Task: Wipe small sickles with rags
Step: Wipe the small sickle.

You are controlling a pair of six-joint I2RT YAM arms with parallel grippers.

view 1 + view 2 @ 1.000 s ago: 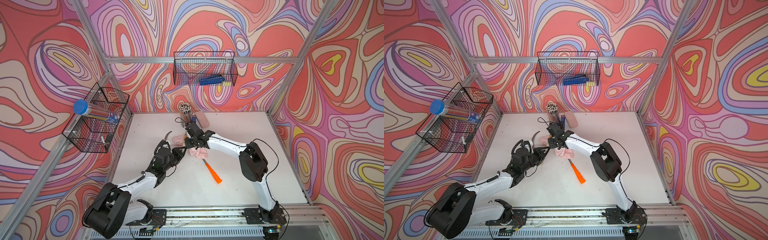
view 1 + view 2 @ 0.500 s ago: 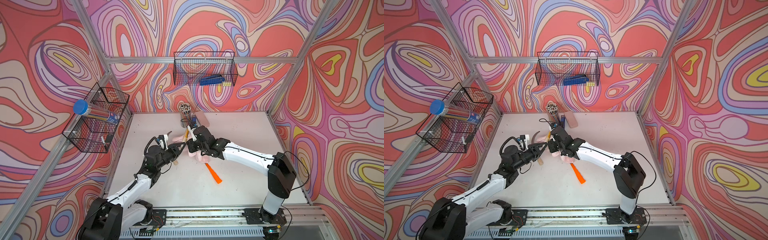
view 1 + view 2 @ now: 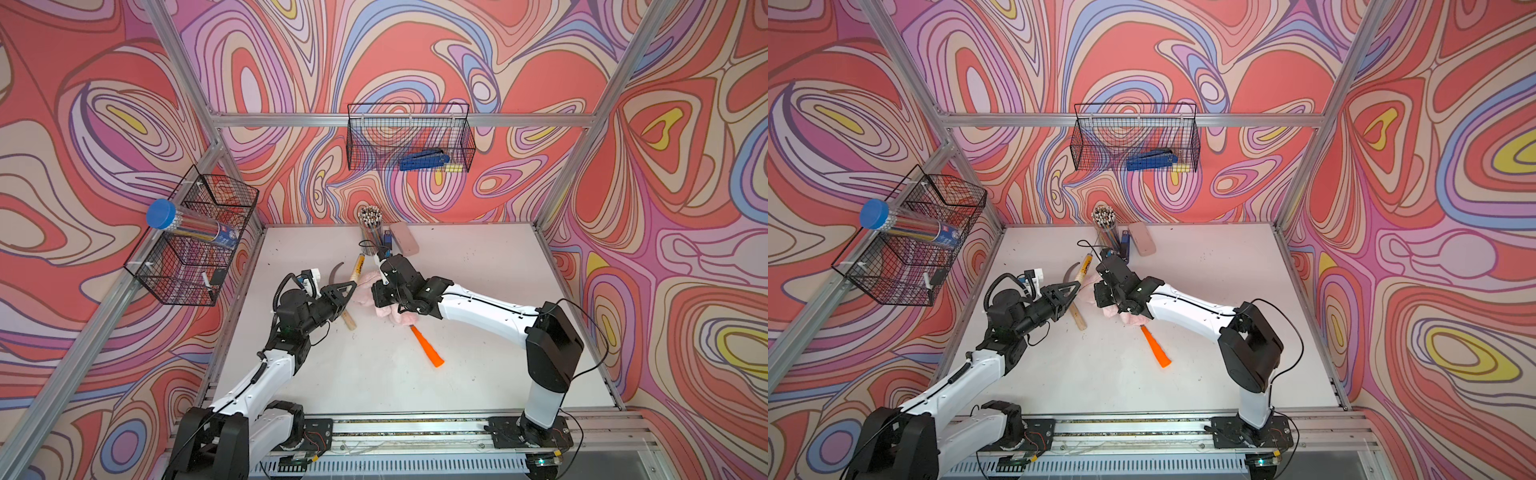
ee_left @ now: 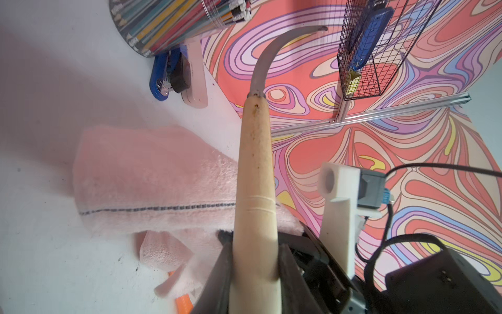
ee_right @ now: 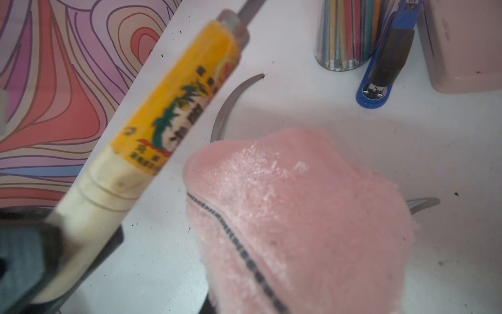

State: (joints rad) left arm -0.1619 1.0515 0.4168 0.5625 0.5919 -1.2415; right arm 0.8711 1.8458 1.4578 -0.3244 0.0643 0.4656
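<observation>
The fuzzy, wrinkled pale-pink rag (image 5: 312,212), crossed by a dark stitched line, sits bunched just toward 11 o'clock of the centre of the smooth white table (image 3: 478,291). The right gripper (image 3: 381,297) is clamped on it, and the cloth is drawn up into a peak. At the rag's 9 o'clock the left gripper (image 3: 348,291) is closed tight around the pale, grooved wooden handle of a sickle (image 4: 255,176) with a yellow label and a thin curved grey blade. The orange-handled sickle (image 3: 428,349) lies at the rag's 5 o'clock, its blade end under the cloth.
</observation>
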